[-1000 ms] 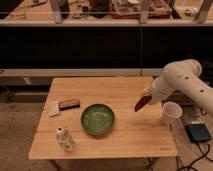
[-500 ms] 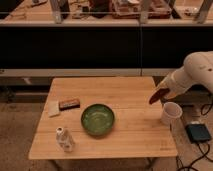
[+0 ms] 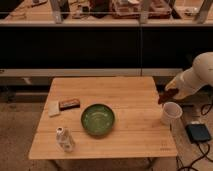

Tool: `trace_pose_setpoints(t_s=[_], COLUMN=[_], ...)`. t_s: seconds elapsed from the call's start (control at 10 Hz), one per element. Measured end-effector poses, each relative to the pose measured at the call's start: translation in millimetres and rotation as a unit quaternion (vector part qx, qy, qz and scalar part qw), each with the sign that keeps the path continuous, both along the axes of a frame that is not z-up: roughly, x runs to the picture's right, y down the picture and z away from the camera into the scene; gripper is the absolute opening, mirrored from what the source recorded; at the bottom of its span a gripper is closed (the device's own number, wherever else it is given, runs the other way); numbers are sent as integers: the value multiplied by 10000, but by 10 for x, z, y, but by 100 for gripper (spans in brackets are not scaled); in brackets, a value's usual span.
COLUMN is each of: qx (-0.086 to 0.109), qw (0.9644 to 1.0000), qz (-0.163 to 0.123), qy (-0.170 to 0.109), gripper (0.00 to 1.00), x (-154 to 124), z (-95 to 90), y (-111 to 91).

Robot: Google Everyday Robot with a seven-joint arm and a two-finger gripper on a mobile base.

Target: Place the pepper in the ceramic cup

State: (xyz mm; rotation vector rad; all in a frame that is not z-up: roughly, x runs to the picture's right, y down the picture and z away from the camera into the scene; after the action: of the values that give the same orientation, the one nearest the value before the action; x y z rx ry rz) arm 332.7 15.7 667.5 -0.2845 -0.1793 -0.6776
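The white ceramic cup (image 3: pixel 171 112) stands upright at the table's right edge. Near it, well above rim height, hangs the small dark red-brown pepper (image 3: pixel 164 96), held in my gripper (image 3: pixel 168 93), which is shut on it. The white arm reaches in from the right side of the view, and its wrist covers most of the gripper.
A green bowl (image 3: pixel 98 119) sits mid-table. A flat brown block (image 3: pixel 69 103) and a pale card (image 3: pixel 54 108) lie at the left, and a small white patterned bottle (image 3: pixel 64 139) stands at the front left. A dark device (image 3: pixel 199 133) with cables lies on the floor at right. Shelving runs behind the wooden table (image 3: pixel 130 92).
The arm has carried the pepper rightward across the table, from left of the cup to near it, well above rim height. The cup and other objects have not moved.
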Motion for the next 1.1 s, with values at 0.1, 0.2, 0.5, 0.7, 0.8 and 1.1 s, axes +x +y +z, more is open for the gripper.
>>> trace_pose_setpoints(t_s=[0.1,0.2,0.5,0.7,0.8,1.1], qx=[23,33,119,191,227,325], qw=[9999,9998,9994,9989,9985,9967], qz=[-120,-176,-309,-398,-460,-702], qy=[-17,-22,-76,-168,-197,-250], gripper=[42,42,42,42,42,42], x=[16,51,282,487,629,925], z=[-25,-33,-76,-110,-106,-36], y=[72,132,344,494,554,574])
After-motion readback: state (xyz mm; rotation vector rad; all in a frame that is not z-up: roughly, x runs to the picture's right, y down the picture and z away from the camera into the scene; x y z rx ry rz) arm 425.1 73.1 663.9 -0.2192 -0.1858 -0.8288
